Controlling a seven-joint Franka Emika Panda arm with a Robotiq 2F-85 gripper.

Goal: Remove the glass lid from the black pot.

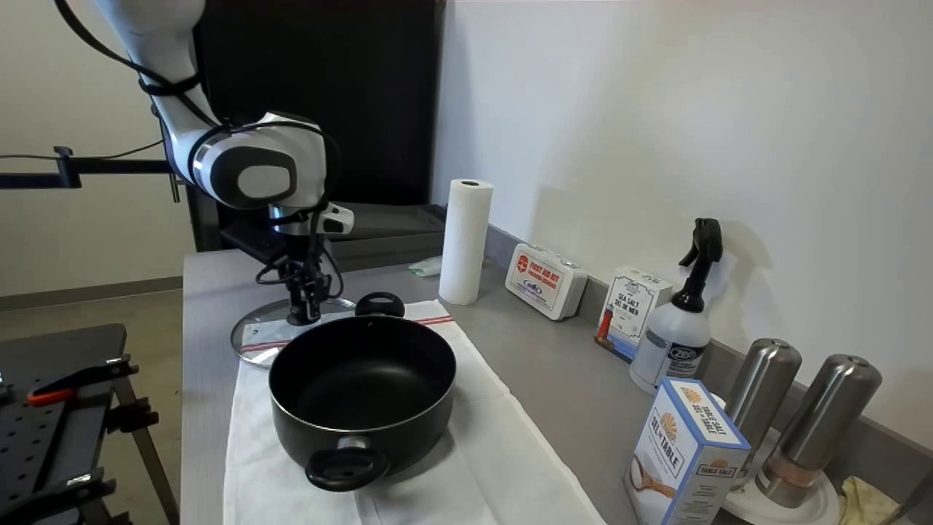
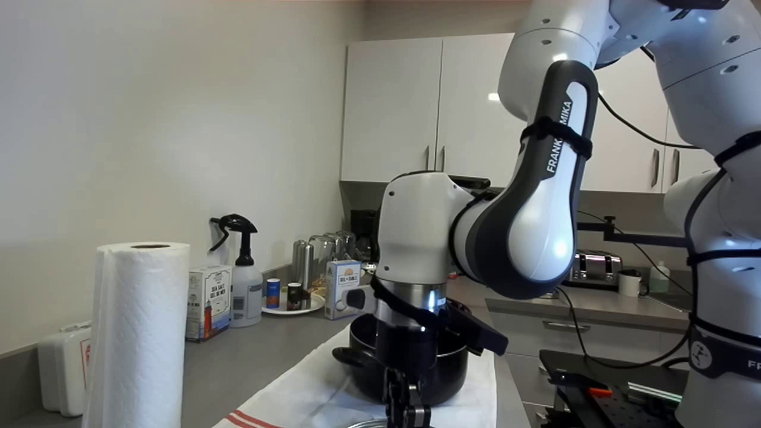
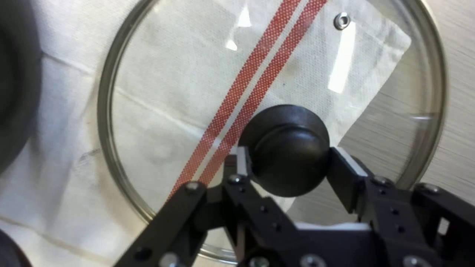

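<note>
The black pot (image 1: 408, 430) stands uncovered on a white towel in an exterior view; it also shows behind the gripper in an exterior view (image 2: 446, 377) and at the left edge of the wrist view (image 3: 22, 74). The glass lid (image 1: 266, 332) lies flat beside the pot, partly on the towel and partly on bare counter. Its clear disc and metal rim fill much of the wrist view (image 3: 178, 92). My gripper (image 3: 287, 155) points down over the lid's centre, with both fingertips against the sides of the black knob (image 3: 291, 159). The gripper (image 1: 304, 317) also shows in an exterior view.
A paper towel roll (image 1: 466, 240), a first aid kit (image 1: 545, 282), salt boxes (image 1: 685, 452), a spray bottle (image 1: 674, 335) and steel cylinders (image 1: 820, 430) stand along the wall. The white towel (image 1: 481, 452) has red stripes. The counter's edge runs near the lid.
</note>
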